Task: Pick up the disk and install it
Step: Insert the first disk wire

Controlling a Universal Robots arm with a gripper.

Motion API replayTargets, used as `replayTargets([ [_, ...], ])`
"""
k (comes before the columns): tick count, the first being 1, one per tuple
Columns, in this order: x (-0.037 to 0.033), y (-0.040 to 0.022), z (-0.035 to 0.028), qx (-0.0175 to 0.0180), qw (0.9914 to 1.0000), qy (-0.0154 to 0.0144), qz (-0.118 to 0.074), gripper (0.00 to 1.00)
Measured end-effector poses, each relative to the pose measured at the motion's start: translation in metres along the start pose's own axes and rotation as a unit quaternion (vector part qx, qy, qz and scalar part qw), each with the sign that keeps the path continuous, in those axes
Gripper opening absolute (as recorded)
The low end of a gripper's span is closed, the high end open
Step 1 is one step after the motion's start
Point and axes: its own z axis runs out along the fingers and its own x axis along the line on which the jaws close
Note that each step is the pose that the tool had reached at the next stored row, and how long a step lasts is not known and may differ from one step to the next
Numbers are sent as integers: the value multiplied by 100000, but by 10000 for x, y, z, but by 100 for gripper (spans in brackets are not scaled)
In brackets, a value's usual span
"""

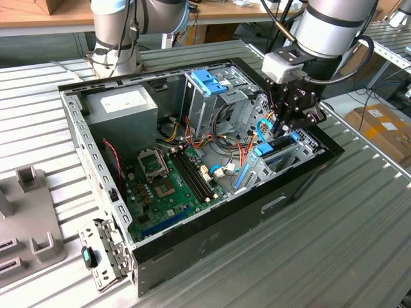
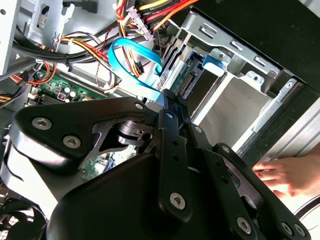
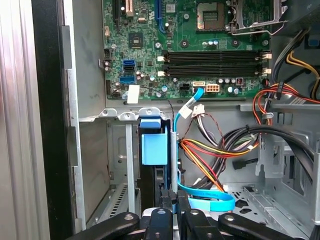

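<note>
No legible text or labels

Disk (image 3: 153,146) standing on edge in drive cage (image 3: 116,115) slot.
Light-blue carrier tab at its exposed end; body sunk between the metal walls, upright.

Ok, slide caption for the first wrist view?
Gripper poised at the blue-carrier disk standing in the drive cage, motherboard beyond.

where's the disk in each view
exterior view: disk in the metal bay under the pincer
first wrist view: disk in the bay slot, near the motherboard
second wrist view: disk in the bay
shared: the light-blue flat cable beside it
</note>
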Motion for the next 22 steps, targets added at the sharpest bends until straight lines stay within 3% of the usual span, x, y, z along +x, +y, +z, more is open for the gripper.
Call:
replayTargets([
  [22, 9, 11, -19, 122, 100000, -20, -187, 16],
])
